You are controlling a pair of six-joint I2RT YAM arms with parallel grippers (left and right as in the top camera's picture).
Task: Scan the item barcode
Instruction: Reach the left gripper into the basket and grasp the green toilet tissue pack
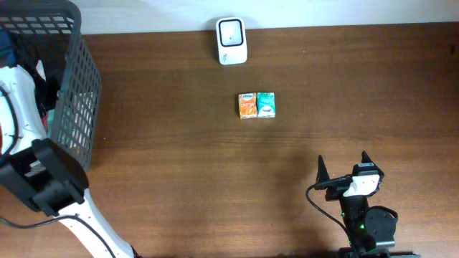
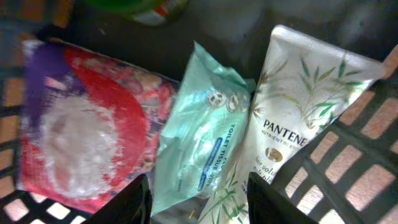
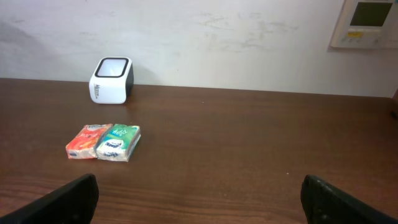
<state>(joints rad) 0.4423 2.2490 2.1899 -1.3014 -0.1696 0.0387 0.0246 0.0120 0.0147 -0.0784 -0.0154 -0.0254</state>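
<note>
Currently the left arm (image 1: 43, 175) bends up from the table's (image 1: 179, 179) near-left corner and dips into the grey basket (image 1: 80, 86). The left fingers (image 2: 132, 202) stand apart, gripping nothing. A mint-green wipes pack (image 2: 199, 137) lies with its lower end between them, flanked by a red packet (image 2: 87, 137) and a Pantene tube (image 2: 298, 112). The right arm (image 1: 369, 222) sits low, right fingers (image 3: 68, 199) spread wide, facing the white scanner (image 1: 232, 41) and two tissue packs (image 1: 257, 104).
</note>
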